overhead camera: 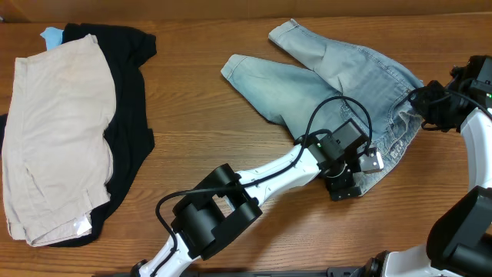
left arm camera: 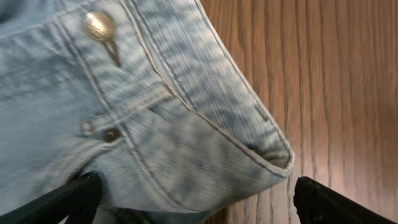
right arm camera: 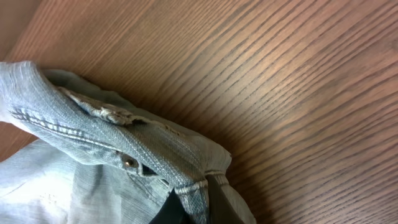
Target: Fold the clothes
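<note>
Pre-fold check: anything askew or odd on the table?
The denim shorts lie crooked: legs splayed apart toward the upper left, waistband rumpled at the right, where the right gripper pinches it shut. The left gripper hangs open over the waistband's near corner. No damage shows.

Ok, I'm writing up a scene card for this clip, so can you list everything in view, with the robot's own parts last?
denim shorts: one, faded light blue, right half of the table, legs pointing up and left
beige shorts: one, cream, far left, lying on the black garment
black garment: one, black, left, under the beige shorts
blue cloth: one, light blue, peeking out at the pile's top edge; what it is cannot be told
table: one, brown wood grain
left gripper: one, black, open, jaws either side of the shorts' waistband corner
right gripper: one, black, shut on the shorts' right edge
</note>
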`<state>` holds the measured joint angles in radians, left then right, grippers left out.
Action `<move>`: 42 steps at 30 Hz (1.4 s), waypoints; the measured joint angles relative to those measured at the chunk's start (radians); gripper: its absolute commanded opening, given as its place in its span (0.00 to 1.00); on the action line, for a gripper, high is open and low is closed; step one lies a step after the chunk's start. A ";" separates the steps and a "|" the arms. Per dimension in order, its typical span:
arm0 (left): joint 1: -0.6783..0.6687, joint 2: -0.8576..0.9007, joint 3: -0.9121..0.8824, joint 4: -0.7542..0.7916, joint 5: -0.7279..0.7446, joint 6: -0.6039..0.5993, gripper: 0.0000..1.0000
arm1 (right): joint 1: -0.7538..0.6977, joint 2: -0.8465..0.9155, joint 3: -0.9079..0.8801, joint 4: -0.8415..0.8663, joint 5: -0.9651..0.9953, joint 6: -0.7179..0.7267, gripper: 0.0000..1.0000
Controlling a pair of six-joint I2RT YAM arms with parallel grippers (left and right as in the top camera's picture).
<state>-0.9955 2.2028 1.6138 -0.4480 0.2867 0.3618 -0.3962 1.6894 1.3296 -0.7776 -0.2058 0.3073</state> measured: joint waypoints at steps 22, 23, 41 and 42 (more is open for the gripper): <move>-0.046 0.000 -0.091 0.081 0.008 0.259 0.04 | -0.002 0.005 0.000 -0.001 0.002 0.003 0.09; -0.047 0.000 -0.091 0.081 0.011 0.259 0.04 | -0.002 0.005 0.000 -0.001 0.002 0.003 0.09; 0.099 -0.329 -0.103 -0.137 -0.140 0.062 0.04 | -0.002 0.005 0.000 -0.054 0.000 0.003 0.07; 0.130 -0.367 -0.103 -0.163 -0.142 0.050 0.04 | -0.002 0.005 0.000 -0.056 -0.005 0.003 0.07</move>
<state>-0.8654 1.8355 1.5108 -0.6113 0.1444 0.4122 -0.3977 1.6943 1.3296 -0.8337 -0.2104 0.3107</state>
